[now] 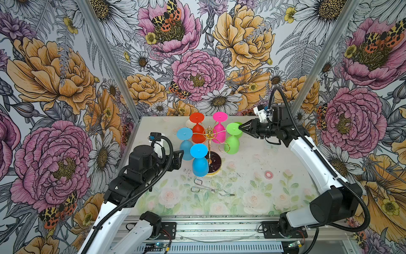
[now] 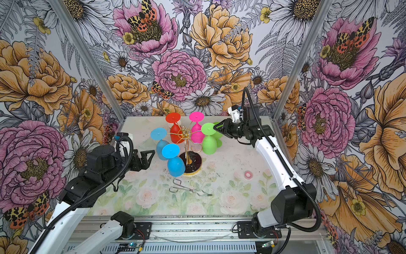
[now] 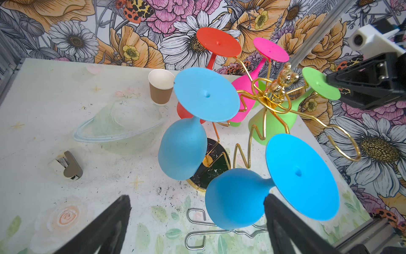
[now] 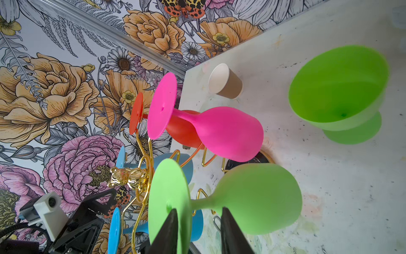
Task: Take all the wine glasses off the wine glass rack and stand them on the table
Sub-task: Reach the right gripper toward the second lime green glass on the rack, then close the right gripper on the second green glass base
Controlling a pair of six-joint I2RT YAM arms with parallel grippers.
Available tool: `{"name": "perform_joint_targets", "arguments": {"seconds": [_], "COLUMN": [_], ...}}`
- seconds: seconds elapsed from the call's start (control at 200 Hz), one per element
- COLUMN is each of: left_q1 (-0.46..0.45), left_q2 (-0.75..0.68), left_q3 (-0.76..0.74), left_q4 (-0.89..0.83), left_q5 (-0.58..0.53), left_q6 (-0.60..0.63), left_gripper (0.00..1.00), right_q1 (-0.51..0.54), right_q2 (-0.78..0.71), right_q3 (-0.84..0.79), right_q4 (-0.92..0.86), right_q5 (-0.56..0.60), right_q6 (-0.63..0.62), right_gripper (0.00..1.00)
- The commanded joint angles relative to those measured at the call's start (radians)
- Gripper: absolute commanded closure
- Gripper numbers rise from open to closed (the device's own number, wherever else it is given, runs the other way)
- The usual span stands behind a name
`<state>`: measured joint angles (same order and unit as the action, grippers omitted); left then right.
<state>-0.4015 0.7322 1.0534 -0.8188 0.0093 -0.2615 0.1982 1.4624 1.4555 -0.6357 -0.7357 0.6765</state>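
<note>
In both top views: green wine glass [image 1: 232, 143] [image 2: 208, 144] hung on the wine glass rack [image 1: 209, 132] [image 2: 185, 133], foot up, bowl down, long axis near vertical, on the side facing the right gripper [image 1: 241, 127] [image 2: 216, 127]. Tips right at the foot's outer edge. Left gripper [image 1: 179, 157] [image 2: 149, 157] well apart, beyond a blue glass [image 1: 200, 167], plainly the farther one.

Left wrist view: left gripper [image 3: 196, 198] spread wide, holding nothing, blue glass [image 3: 237, 198] just ahead.

Right wrist view: right gripper [image 4: 198, 210] astride the foot of the green wine glass [image 4: 259, 198], one finger [image 4: 171, 231] on the outer face, the other on the stem side. Jaws apart, no pinch visible. Probably calls for closing on the foot, then drawing outward along the wire arm.
</note>
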Motion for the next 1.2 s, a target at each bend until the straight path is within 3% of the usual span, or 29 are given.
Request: {"name": "perform_joint_targets", "arguments": {"seconds": [0.0, 0.751, 1.196], "left_q1": [0.01, 0.011, 0.01], "left_q2": [-0.016, -0.024, -0.014], "left_q3": [-0.014, -0.028, -0.028], "left_q4": [0.021, 0.022, 0.023], "left_q5": [0.012, 0.016, 0.015], "left_q6": [0.01, 0.02, 0.031], "left_gripper": [0.04, 0.04, 0.04], "right_q1": [0.009, 0.015, 0.028], "right_q2": [-0.036, -0.043, -0.067], "right_q3": [-0.013, -0.03, -0.043], "right_q4": [0.052, 0.12, 0.17], "right_q5": [-0.018, -0.042, -0.064], "right_q6": [0.016, 0.089, 0.145], "right_gripper": [0.69, 0.96, 1.0]}}
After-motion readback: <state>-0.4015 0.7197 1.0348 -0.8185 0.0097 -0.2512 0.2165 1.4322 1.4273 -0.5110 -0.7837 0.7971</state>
